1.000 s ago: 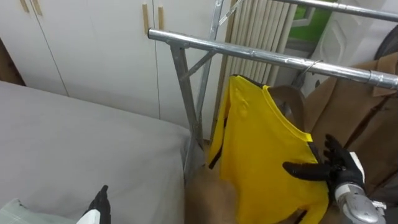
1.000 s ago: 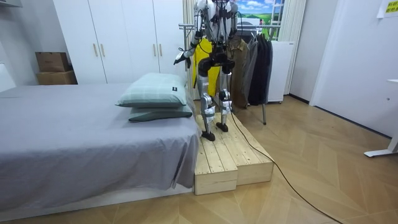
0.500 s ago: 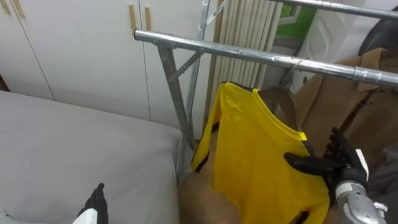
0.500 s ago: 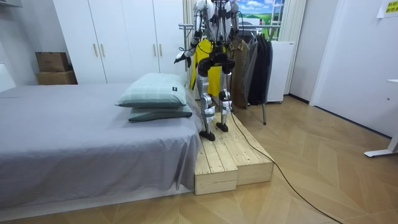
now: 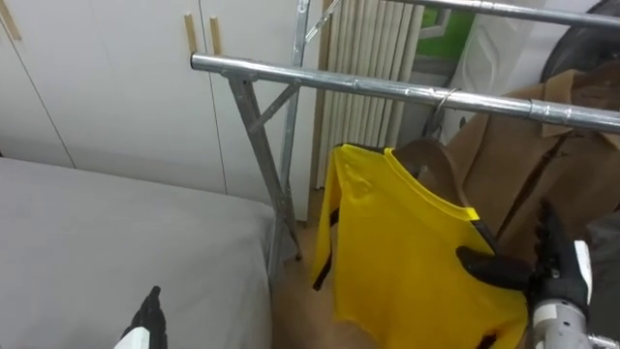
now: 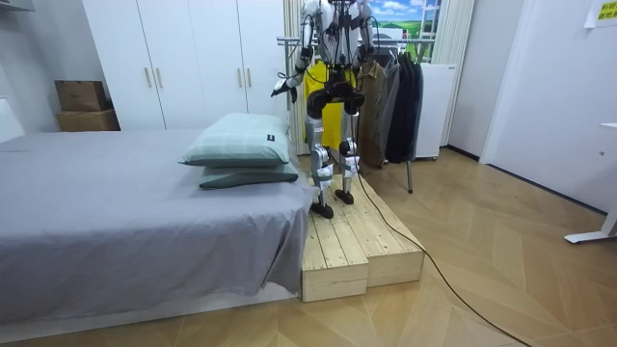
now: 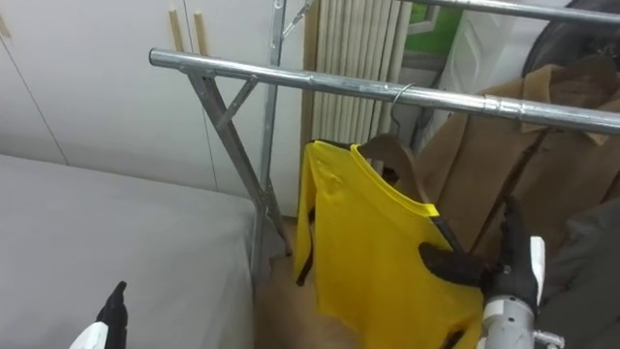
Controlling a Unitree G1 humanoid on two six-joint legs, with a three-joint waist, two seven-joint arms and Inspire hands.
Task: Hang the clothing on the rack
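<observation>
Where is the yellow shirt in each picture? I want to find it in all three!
Left eye view: the yellow shirt is right of centre, under the metal rail.
Right eye view: the yellow shirt is near the centre, under the same rail.
Room view: it is a small yellow patch at top centre, behind the robot.
Shared landmark: the brown coat hangs just right of the shirt in every picture.

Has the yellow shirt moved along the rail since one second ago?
No. The camera shifted. The yellow shirt hangs where it did: its hanger hook is at the same spot on the rail, just left of the brown coat.
</observation>
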